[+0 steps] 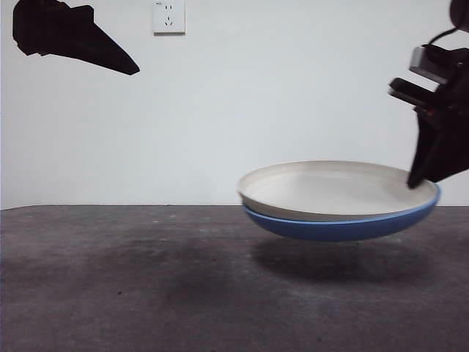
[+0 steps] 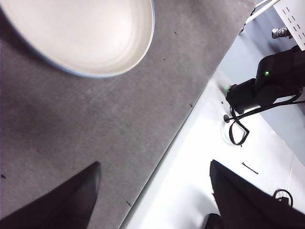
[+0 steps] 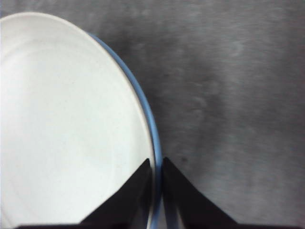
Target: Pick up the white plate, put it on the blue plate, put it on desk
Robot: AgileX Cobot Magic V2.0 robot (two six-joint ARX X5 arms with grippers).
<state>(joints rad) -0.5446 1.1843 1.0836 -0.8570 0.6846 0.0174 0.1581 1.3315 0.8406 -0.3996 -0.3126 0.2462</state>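
The white plate (image 1: pixel 333 189) lies nested in the blue plate (image 1: pixel 344 227). Both hang tilted in the air above the desk (image 1: pixel 146 279), with a shadow beneath them. My right gripper (image 1: pixel 419 176) is shut on the right rims of the stacked plates; in the right wrist view (image 3: pixel 156 164) one jaw is over the white plate (image 3: pixel 66 124) and one under the blue plate's rim (image 3: pixel 148 114). My left gripper (image 2: pixel 155 171) is open and empty, high at the upper left of the front view (image 1: pixel 132 70). The left wrist view shows the white plate (image 2: pixel 81 33) from above.
A white wall with a socket (image 1: pixel 168 16) stands behind the desk. The left wrist view shows the desk's edge (image 2: pixel 186 119), a white surface beyond it and a black device with cables (image 2: pixel 262 86).
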